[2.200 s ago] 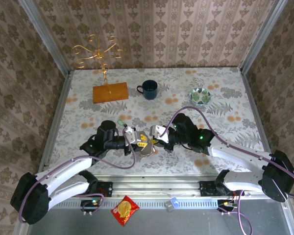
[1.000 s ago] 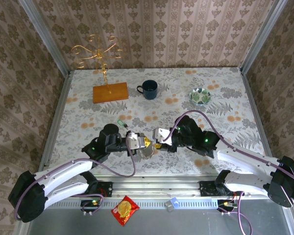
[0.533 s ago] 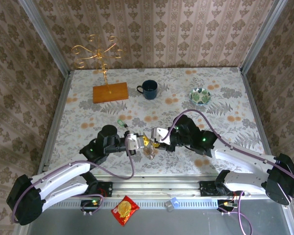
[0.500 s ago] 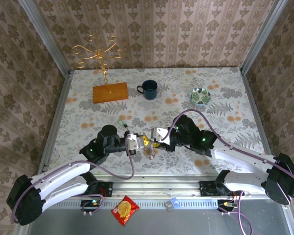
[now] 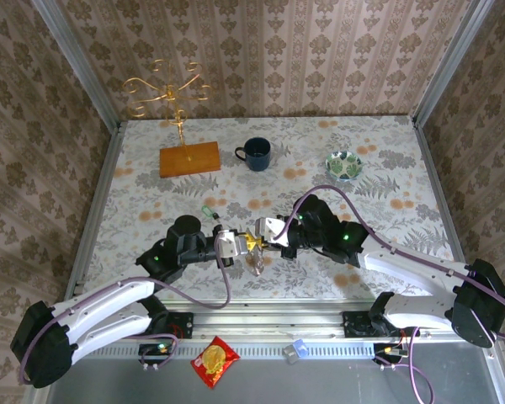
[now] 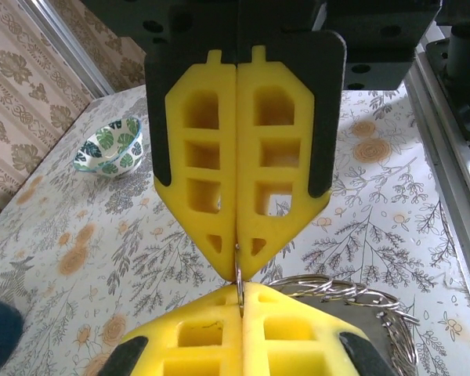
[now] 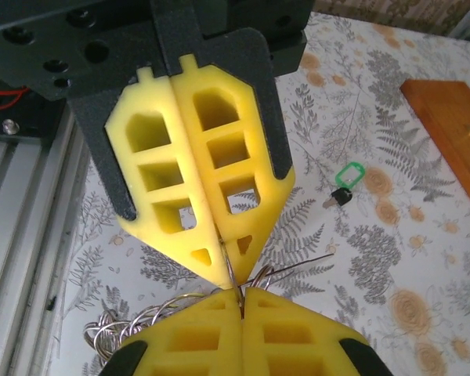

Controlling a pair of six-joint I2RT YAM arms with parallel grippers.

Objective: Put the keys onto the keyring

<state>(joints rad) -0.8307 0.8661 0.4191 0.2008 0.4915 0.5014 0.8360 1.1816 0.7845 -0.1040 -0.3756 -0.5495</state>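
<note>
Both pairs of fingers are clamped fully shut: left gripper (image 6: 239,265) and right gripper (image 7: 229,272) meet tip to tip, pinching the thin silver wire keyring (image 6: 333,285) above the floral table's (image 5: 387,151) near edge. That wire looks springy and slippery. The small green-headed metal key (image 7: 343,182) lies mid-table. It's light, so best taken by its head.

arms: left arm (image 5: 109,299) and right arm (image 5: 412,265) had white link shells, black joint housings | cables (image 5: 210,290): purple, one per arm | LEDs (image 5: 346,236): green | left gripper (image 6: 237,262), right gripper (image 7: 225,274): yellow fingers (image 6: 200,157) with cut-out windows, black backing plates, screw holes above
</note>
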